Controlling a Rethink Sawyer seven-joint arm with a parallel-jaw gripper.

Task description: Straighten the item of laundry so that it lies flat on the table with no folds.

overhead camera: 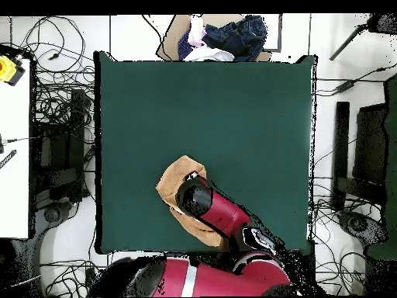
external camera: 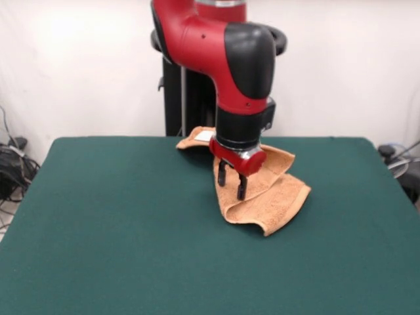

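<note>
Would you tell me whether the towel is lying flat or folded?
Folded: the towel shows overlapping layers and a curled front edge below the end effector.

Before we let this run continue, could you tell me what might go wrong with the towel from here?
1. The towel is bunched in overlapping folds, so the open gripper above it may pinch several layers and drag the bundle instead of spreading it.
2. The towel lies near the table edge on the pedestal side; a pull that way could take it over the edge.
3. In the overhead view the arm covers much of the towel.
</note>
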